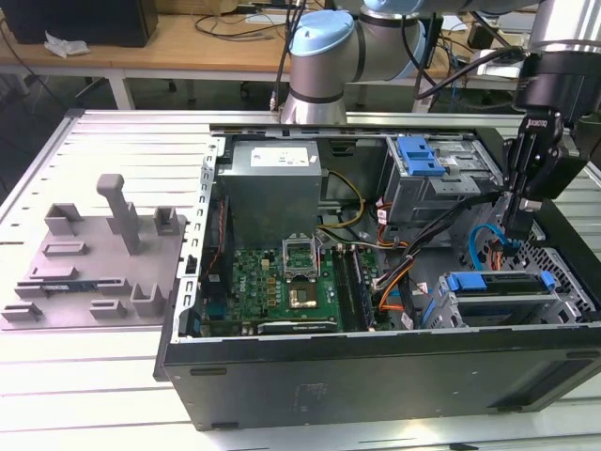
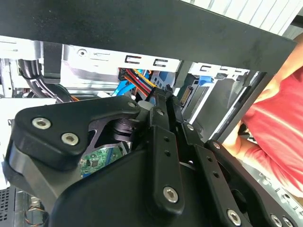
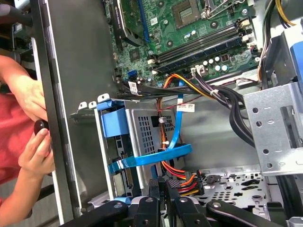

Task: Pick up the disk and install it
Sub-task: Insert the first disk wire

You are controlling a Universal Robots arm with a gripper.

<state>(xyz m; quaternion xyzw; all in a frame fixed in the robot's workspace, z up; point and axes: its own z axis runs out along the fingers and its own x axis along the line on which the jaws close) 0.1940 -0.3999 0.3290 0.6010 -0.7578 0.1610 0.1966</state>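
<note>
Black gripper [image 1: 512,235] near disk [image 1: 498,283] (blue plastic frame) in perforated metal cage [image 1: 571,287].

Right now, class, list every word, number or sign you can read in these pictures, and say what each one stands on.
No text reads clearly.
White label on the power supply, exterior view: too small to read.
White tag by the blue cable, first wrist view: blurred.
White sticker on the motherboard, first wrist view: too small to read.
</note>
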